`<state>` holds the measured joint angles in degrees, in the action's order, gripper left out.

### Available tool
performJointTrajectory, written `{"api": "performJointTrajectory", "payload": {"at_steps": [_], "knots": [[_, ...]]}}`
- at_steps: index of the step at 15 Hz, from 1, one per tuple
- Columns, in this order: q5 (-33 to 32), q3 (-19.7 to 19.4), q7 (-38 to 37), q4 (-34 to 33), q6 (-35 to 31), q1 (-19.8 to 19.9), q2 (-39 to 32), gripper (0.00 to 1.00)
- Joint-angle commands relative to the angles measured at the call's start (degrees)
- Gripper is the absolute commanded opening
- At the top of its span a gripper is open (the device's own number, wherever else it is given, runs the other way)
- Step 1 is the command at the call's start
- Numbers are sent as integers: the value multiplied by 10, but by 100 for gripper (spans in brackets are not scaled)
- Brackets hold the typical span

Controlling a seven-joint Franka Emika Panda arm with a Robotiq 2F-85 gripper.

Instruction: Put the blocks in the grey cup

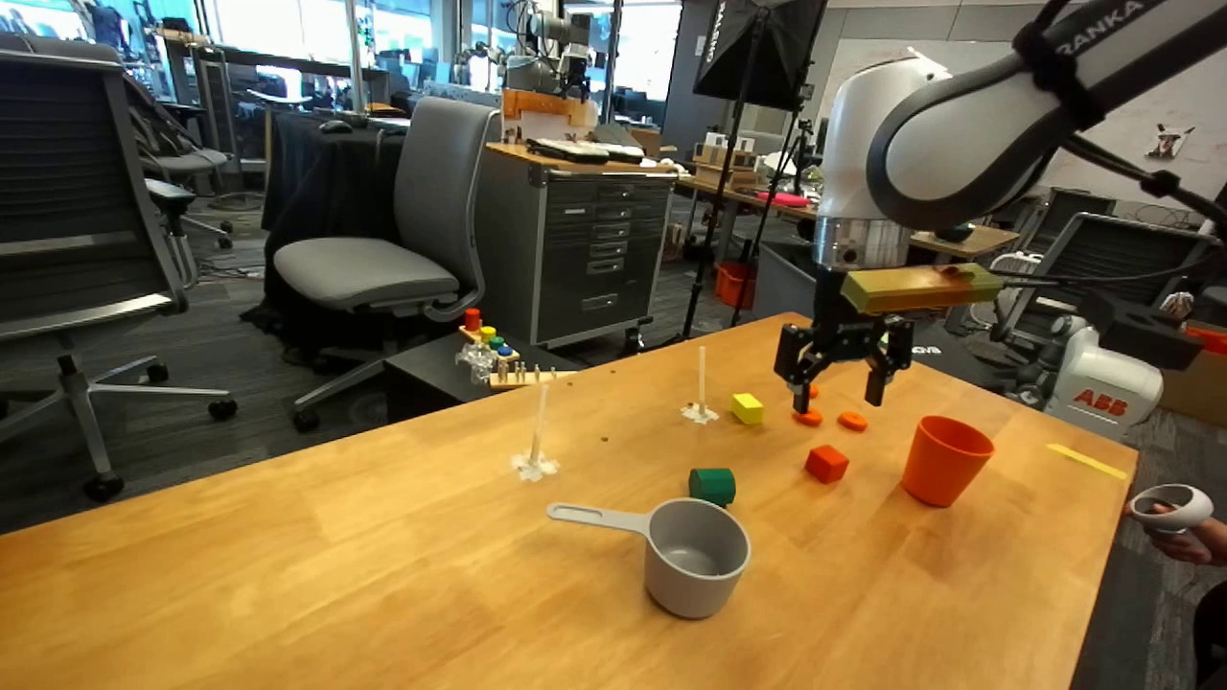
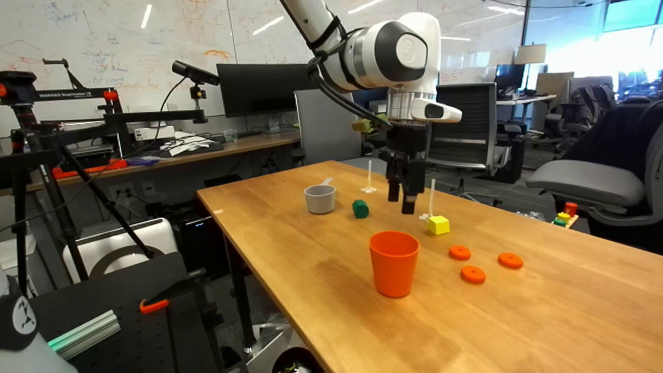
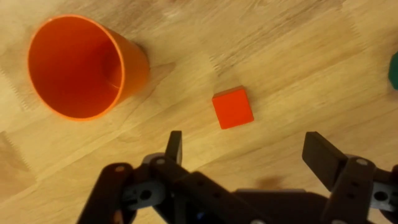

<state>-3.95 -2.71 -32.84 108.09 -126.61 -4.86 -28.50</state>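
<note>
The pincer [image 3: 243, 137] holds its angular black fingers [image 3: 325, 158] wide apart above the wood-grained table [image 1: 383, 575]. In the wrist view a sharp-edged red cube [image 3: 233, 109] lies beyond the tips, in line with the gap. The grey cup [image 1: 685, 594], round-walled with a long slotted handle, stands on the table just beside a faceted green block [image 1: 712, 486]. A yellow cube [image 2: 438, 226] and three flat, round orange discs [image 2: 477, 274] lie elsewhere on the wood; an orange-red cup [image 2: 393, 274] tapers towards its base.

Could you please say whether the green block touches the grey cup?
Apart; an exterior view shows a strip of tabletop between green block and grey cup.
</note>
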Motion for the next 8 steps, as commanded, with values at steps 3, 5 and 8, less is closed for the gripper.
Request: {"api": "performJointTrajectory", "payload": {"at_steps": [3,5,8], "knots": [[-3,-34,-10,-68,32,-7,-78,100],[5,-34,-5,-82,34,-7,-94,100],[11,-31,-5,-100,35,-11,-105,100]]}}
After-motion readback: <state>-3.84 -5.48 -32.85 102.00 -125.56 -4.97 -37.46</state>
